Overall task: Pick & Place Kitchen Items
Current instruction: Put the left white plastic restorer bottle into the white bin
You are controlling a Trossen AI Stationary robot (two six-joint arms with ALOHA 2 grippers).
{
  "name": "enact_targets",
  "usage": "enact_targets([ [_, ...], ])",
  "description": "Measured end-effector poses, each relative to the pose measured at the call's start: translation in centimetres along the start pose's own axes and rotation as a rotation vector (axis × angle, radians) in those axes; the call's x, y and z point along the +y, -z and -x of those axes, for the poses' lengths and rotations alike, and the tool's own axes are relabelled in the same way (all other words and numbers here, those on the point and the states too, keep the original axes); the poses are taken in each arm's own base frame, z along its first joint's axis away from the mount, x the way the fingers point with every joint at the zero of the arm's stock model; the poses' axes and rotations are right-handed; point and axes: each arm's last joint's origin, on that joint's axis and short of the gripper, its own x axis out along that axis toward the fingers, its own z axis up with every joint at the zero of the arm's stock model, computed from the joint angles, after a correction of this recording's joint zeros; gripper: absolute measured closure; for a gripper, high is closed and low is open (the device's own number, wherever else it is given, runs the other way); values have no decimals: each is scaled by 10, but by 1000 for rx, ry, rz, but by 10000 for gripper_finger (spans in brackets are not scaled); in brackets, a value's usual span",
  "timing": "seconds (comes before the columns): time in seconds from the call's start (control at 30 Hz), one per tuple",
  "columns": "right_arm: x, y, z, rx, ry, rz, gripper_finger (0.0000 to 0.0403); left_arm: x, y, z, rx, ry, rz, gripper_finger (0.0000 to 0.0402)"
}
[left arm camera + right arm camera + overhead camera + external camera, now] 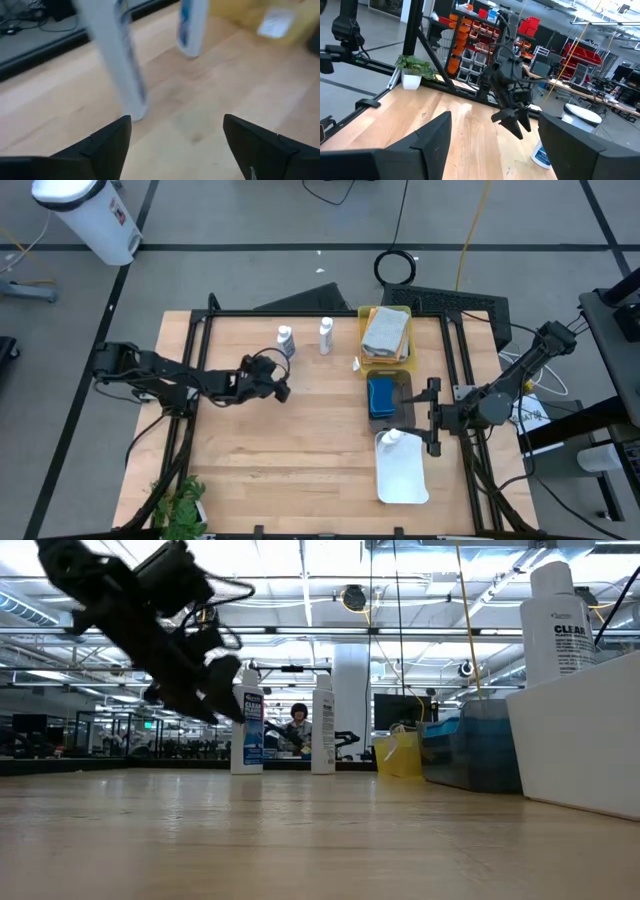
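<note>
Left gripper [283, 385] is held apart, empty, just short of two bottles [286, 340] near the table's [300, 460] far edge. Right gripper [432, 417] is spread, empty, beside the white tray's [405, 480] bottle [391, 438]. Bare wood lies between.

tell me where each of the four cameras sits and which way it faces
High view: overhead, straight down on the wooden table; both dark arms show, left gripper and right gripper open.
Low view: at tabletop height, looking level across; left gripper hangs from above.
Left wrist view: on the left arm, facing two small white blue-labelled bottles beyond its own fingers.
Right wrist view: on the right arm, facing across the table past its own fingers.
Shared: the same bottles show in high and low views.
</note>
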Motion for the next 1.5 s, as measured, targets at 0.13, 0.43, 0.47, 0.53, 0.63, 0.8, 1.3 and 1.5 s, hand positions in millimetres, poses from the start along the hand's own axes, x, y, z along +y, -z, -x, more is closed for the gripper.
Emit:
enact_targets([
  [0.13, 0, 0, 0, -2, 1, 1, 140, 17, 19, -6, -14, -18, 58, 97],
  [0.43, -1, -3, 0, -28, 9, 25, 140, 37, 31, -16, -94, 0, 169, 94],
  [0.47, -1, -4, 0, -31, 10, 24, 140, 38, 31, -17, -89, -4, 158, 90],
  [0.53, -1, -5, 0, -37, 12, 24, 140, 39, 33, -22, -86, -15, 144, 81],
  [0.63, -2, -5, 0, -43, 15, 38, 140, 40, 34, -31, -85, -9, 156, 67],
  [0.8, -2, -5, 0, -43, 15, 42, 140, 45, 45, -47, -65, -53, 136, 53],
  [1.3, -1, -5, 0, -37, 13, 66, 140, 23, 49, -111, -105, -65, 14, 77],
  [1.5, -1, -4, 0, -31, 11, 70, 140, 21, 51, -115, -86, -74, 20, 99],
])
